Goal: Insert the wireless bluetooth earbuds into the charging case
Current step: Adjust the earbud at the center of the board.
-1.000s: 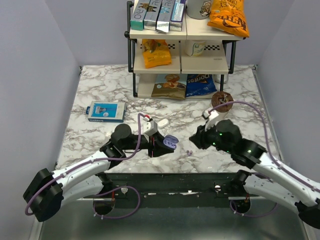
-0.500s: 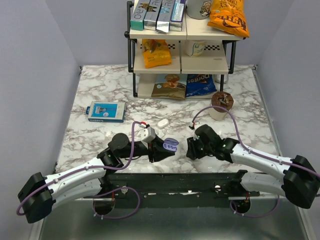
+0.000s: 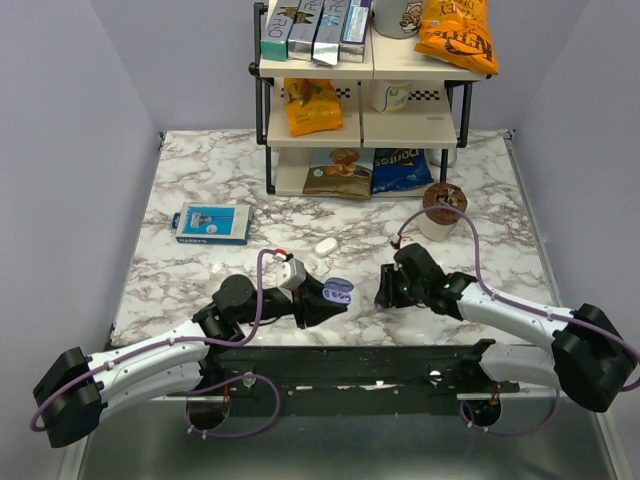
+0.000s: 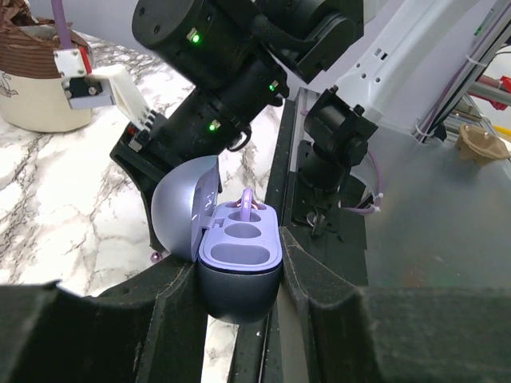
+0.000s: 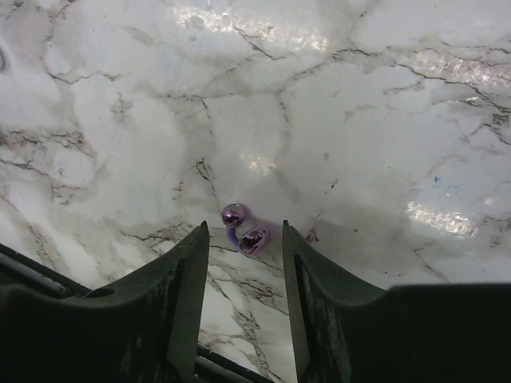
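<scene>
My left gripper (image 3: pixel 322 300) is shut on the charging case (image 4: pixel 239 267), a lavender clamshell with its lid swung open to the left. The same case (image 3: pixel 339 290) shows in the top view near the table's front edge. One purple earbud (image 4: pixel 247 201) stands in the case's far socket; the two nearer sockets are empty. A second purple earbud (image 5: pixel 244 228) lies on the marble. My right gripper (image 5: pixel 243 231) is open and low over the table, its fingertips on either side of that earbud without touching it. In the top view the right gripper (image 3: pixel 386 292) hides this earbud.
A wire shelf rack (image 3: pixel 360 95) with snack bags stands at the back. A blue box (image 3: pixel 212 222) lies at the left, a white oval object (image 3: pixel 325 244) behind the case, and a cup with a brown top (image 3: pixel 443 208) at the right. The table's front edge (image 3: pixel 400 345) runs just below both grippers.
The right arm has swung down and stretched out low, bringing its gripper over the earbud on the marble with jaws wider. The left arm has turned a little and shifted the case slightly.
</scene>
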